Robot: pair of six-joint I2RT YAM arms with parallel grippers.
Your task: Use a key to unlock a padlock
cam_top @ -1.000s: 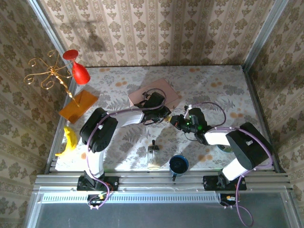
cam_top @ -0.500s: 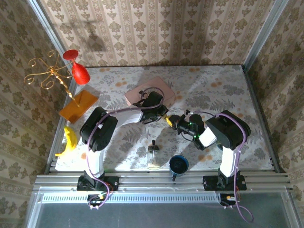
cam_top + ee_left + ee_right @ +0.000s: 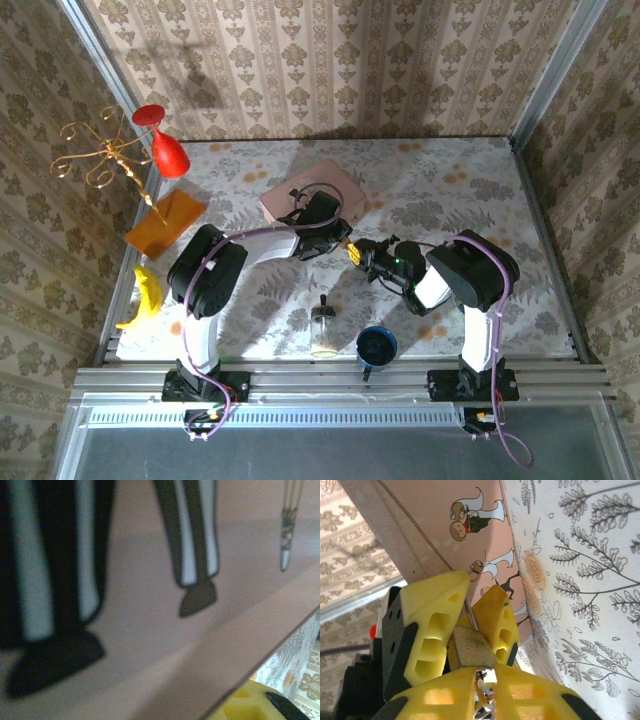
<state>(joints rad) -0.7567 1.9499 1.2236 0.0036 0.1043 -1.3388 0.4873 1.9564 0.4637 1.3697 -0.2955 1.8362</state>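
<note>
Padlock (image 3: 472,647) pinched in left claw (image 3: 469,612), right claw (image 3: 485,680) grip unclear, pink cartoon-printed box (image 3: 470,510) behind

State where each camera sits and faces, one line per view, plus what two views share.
Top external: above and behind the robot, looking down on the table; left pincer and right pincer show close together mid-table.
Left wrist: pressed close to the pink box, blurred; a yellow finger at the bottom edge.
Right wrist: looks along its own yellow fingers at the padlock.
Shared: both wrist views see the pink box.
</note>
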